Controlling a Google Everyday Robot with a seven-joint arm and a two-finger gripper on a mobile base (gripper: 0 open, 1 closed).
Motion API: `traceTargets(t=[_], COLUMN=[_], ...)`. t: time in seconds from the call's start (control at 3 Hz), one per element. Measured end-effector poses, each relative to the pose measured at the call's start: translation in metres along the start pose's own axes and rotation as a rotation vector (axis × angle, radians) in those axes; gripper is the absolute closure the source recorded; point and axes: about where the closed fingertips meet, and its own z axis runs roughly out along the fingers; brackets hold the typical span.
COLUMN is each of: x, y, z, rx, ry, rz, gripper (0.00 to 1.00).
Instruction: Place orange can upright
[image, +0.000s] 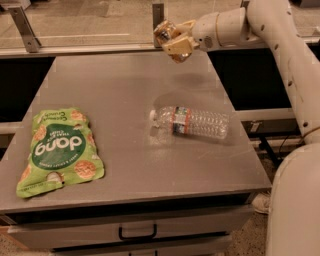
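My gripper hangs in the air over the far edge of the grey table, reaching in from the right. It is shut on the orange can, a small shiny orange-gold can that pokes out to the upper left of the cream fingers. The can is tilted and held well above the tabletop. Part of it is hidden by the fingers.
A clear plastic water bottle with an orange label lies on its side right of the table's middle. A green snack bag lies flat at the front left. A drawer handle is below the front edge. A rail runs behind the table.
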Motion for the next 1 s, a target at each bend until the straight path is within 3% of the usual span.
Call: traceTargets(t=[0.33,1.0], x=[0.025,0.067], y=[0.008,0.042], z=[-0.04,-0.082], rx=[0.006,-0.006], ry=[-0.016,-0.174], rz=[0.018,0.118], gripper=[1.0,1.0])
